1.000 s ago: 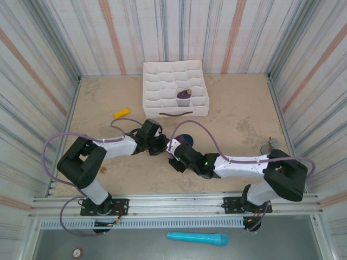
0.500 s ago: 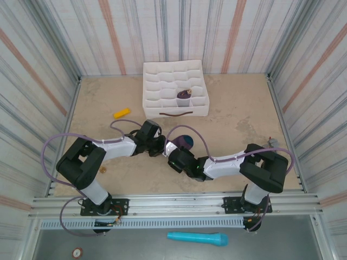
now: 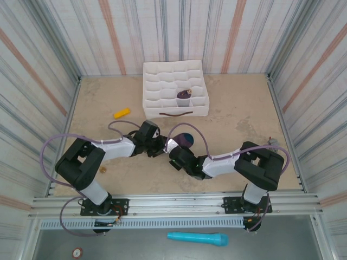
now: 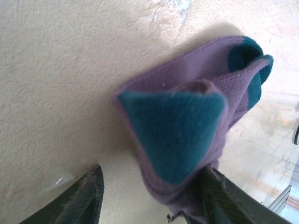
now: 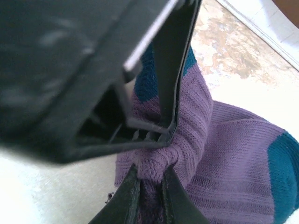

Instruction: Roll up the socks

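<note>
A: Socks (image 4: 187, 130), where do they lie?
B: Bunched on the table (image 3: 233, 119), near its middle. My right gripper (image 5: 150, 179) pinches the purple fabric; my left gripper (image 4: 149, 189) has fingers apart around them.

The beige table (image 3: 238, 108) carries the purple socks (image 3: 185, 140), bunched at the tips of the left gripper (image 4: 152, 189) and right gripper (image 5: 150, 186). A white divided box (image 3: 174, 89) sits beyond both grippers. A yellow-orange marker (image 3: 121, 113) lies beyond the left gripper, to its left.

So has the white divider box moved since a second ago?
No. The white divider box sits in the same spot against the back wall.
</note>
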Tool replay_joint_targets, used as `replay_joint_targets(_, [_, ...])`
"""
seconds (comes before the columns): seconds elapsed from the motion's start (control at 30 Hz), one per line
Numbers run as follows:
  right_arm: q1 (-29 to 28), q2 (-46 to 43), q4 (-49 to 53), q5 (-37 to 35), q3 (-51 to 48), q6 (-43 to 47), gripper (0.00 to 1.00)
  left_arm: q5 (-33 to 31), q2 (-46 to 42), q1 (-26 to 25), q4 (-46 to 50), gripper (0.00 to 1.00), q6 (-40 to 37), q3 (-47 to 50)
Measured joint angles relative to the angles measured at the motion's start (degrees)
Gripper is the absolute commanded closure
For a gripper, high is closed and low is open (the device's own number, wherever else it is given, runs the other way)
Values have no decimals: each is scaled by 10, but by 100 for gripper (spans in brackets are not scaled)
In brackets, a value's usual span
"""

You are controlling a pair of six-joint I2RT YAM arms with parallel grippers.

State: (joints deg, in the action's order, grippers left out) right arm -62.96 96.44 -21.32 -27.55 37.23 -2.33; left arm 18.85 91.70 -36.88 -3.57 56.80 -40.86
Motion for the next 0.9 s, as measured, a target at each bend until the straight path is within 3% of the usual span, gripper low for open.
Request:
replay_joint_targets(0.27, [20,7,-35,27,-7,-26,100,-2,-46,0,-88,36,7,79])
replay_joint_targets(0.5, [54,6,-61,83,-15,-46,100,-17,-97,-2,-101,36,9,109])
replay_joint_targets(0.7, [125,6,-93,202,-25,-89,100,-28,-129,5,-100,36,4,110])
replay_joint_targets(0.9, [232,27,-130,383,-28,-153,100,-28,-113,6,-102,37,2,110])
